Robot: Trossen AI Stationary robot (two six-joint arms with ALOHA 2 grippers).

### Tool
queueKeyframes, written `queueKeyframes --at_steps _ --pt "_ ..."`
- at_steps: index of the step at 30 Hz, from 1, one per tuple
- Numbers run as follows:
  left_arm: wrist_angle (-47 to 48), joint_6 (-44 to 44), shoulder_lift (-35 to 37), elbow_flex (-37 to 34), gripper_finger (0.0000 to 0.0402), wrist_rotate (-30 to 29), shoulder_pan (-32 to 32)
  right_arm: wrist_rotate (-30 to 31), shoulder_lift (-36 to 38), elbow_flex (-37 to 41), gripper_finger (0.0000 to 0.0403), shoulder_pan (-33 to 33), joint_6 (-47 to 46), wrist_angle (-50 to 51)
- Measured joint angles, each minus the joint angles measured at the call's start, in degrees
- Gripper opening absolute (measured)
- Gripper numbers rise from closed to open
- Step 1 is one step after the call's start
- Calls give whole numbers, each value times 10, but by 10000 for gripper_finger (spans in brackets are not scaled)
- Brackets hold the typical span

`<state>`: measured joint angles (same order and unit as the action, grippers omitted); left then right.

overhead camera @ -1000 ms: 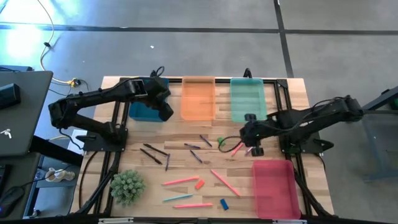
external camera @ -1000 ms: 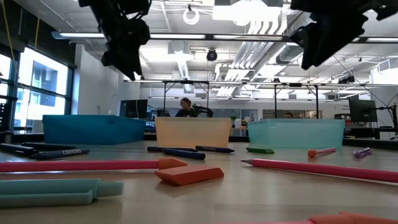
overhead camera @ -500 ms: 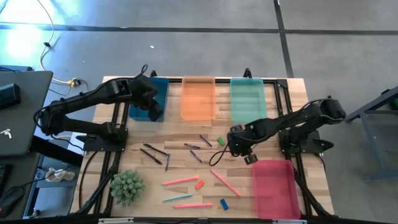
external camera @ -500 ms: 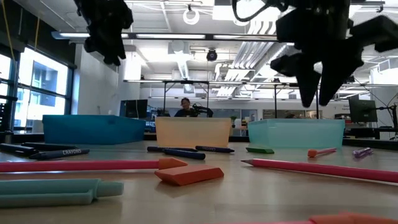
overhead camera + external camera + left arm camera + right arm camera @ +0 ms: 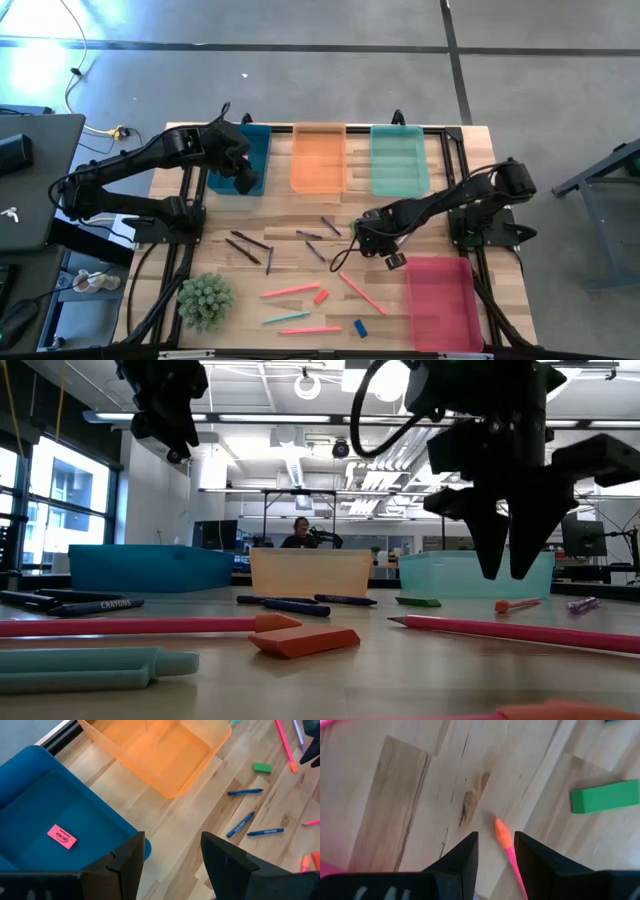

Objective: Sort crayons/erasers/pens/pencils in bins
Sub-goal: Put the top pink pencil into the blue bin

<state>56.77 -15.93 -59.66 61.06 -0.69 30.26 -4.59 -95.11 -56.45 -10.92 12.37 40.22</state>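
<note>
**Operator:** Report the position and state of each gripper.

**Robot:** My right gripper [image 5: 508, 565] hangs over the middle of the counter [image 5: 300, 205], fingers pointing down, jaws parted a narrow gap and holding nothing. The wrist view shows an orange-tipped pink stick [image 5: 507, 851], which I judge to be one of the pencils, lined up with that gap, and a green eraser [image 5: 605, 796] just beside it. My left gripper [image 5: 172, 855] is above the near edge of the dark blue bin [image 5: 240, 160], jaws partly open and empty.

**Operator:** Why is the left gripper held there?

**Robot:** One pink eraser [image 5: 62, 836] lies inside that bin. I judge that bin to be the eraser destination, so the open jaws above it fit a completed drop.

**Operator:** Where do the remaining items stand?

**Robot:** Scattered on the counter: dark pens [image 5: 248, 240] toward my left side, blue crayons [image 5: 245, 792] near the centre, salmon-pink pencils [image 5: 290, 291] and a light blue one [image 5: 286, 318] toward the front, with an orange eraser [image 5: 321, 296] and a blue eraser [image 5: 360, 327] among them. The orange bin [image 5: 319, 158], the green-teal bin [image 5: 398, 160] and the red-pink bin [image 5: 443, 303] show no contents.

**Operator:** What does the next move require?

**Robot:** Centre the narrow gap across the thin stick before descending; an off-axis close could roll it away.
</note>
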Motion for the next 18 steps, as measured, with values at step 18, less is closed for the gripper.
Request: queueKeyframes --at_steps 18 --pt "0 0 0 0 181 0 0 18 -70 -2 118 0 7 -15"
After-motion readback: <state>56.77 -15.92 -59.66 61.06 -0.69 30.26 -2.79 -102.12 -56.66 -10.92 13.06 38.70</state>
